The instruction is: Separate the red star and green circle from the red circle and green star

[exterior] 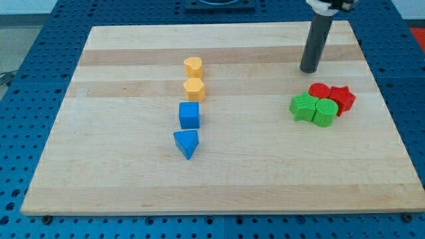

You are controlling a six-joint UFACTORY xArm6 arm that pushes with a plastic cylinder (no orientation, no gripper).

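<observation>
Four blocks sit bunched together at the view's right. The red circle (320,90) is at the cluster's top, the red star (342,98) at its right, the green star (303,107) at its left and the green circle (325,113) at its bottom. They touch one another. My tip (309,70) rests on the board just above the cluster, slightly left of the red circle, apart from it by a small gap.
A column of blocks stands at the board's middle: a yellow heart (193,66), a yellow hexagon (193,88), a blue cube (189,115) and a blue triangle (186,143). The wooden board (119,166) lies on a blue perforated table.
</observation>
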